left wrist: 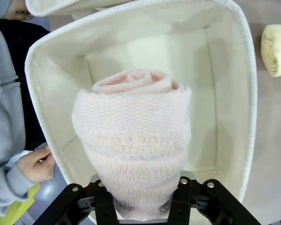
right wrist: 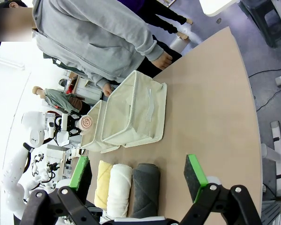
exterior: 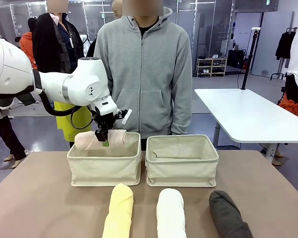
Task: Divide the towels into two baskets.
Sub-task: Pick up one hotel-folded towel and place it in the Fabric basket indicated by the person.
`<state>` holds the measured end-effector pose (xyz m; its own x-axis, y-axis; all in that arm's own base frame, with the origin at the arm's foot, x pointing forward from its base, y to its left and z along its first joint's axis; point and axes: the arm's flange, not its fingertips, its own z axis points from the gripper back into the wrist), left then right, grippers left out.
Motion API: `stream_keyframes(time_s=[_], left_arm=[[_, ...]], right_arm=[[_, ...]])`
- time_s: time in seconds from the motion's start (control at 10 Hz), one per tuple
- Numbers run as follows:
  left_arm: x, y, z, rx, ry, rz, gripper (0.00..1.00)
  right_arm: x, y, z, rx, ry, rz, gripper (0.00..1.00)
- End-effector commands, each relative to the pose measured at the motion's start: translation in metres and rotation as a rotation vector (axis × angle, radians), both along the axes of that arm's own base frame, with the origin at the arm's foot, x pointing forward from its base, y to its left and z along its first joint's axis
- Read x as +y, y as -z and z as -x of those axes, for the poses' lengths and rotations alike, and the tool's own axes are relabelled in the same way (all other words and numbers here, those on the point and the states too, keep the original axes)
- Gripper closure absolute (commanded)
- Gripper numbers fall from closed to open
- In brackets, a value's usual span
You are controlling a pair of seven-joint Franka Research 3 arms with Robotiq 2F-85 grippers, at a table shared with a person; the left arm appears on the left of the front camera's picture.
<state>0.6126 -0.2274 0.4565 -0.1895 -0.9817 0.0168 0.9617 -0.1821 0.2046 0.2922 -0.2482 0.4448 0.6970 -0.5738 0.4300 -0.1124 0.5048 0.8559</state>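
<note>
Left gripper (exterior: 103, 139) points down over the left basket (exterior: 104, 168), with the pink towel (exterior: 120, 137) between its fingers. Terry hides the pads in the left wrist view, so can't tell if they press or stand loose. The grab point is about mid-roll.

Pink roll's long axis in the front view runs left-right, across the fingers and roughly level. One end sticks out to each side of the gripper, sitting at basket rim height. In the left wrist view its spiral end is turned up toward the camera, and the basket floor shows well beyond it.

The left basket is straight under this gripper. The right basket (exterior: 181, 171) is just beside that, off to the gripper's right, rims near touching.

Yellow towel (exterior: 119, 210), white towel (exterior: 171, 213) and dark towel (exterior: 228, 215) lie on the table (exterior: 39, 198), lower than the gripper and on the robot's side of it. They sit side by side, long axes all running near-to-far, rounded ends toward the baskets. Yellow is closest to the gripper and dark farthest.

A person's hand (left wrist: 35, 164) is past the basket's far wall from the gripper.

Right gripper (right wrist: 137, 176) is spread wide and holds nothing. The three rolls lie just ahead of its fingers, with the baskets beyond.
</note>
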Motion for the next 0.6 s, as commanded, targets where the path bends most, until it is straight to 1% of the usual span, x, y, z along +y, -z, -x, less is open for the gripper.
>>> stream_keyframes(time_s=[0.0, 0.2, 0.3, 0.4, 0.5], left_arm=[[0.001, -0.006, -0.003, -0.017, -0.017, 0.010, 0.00], [0.001, -0.004, -0.001, -0.016, -0.020, -0.004, 0.00], [0.000, -0.006, 0.004, -0.022, -0.014, -0.012, 0.06], [0.001, -0.006, 0.006, -0.025, -0.016, -0.015, 0.00], [0.005, -0.006, 0.011, -0.025, -0.033, -0.011, 0.00]], right_arm=[[-0.001, -0.002, 0.000, -0.011, 0.001, -0.005, 0.00], [-0.001, -0.002, 0.000, -0.011, 0.001, -0.005, 0.00], [-0.001, -0.002, 0.000, -0.011, 0.001, -0.005, 0.00], [-0.001, -0.002, 0.000, -0.011, 0.001, -0.005, 0.00], [-0.001, -0.002, 0.000, -0.011, 0.001, -0.005, 0.00]])
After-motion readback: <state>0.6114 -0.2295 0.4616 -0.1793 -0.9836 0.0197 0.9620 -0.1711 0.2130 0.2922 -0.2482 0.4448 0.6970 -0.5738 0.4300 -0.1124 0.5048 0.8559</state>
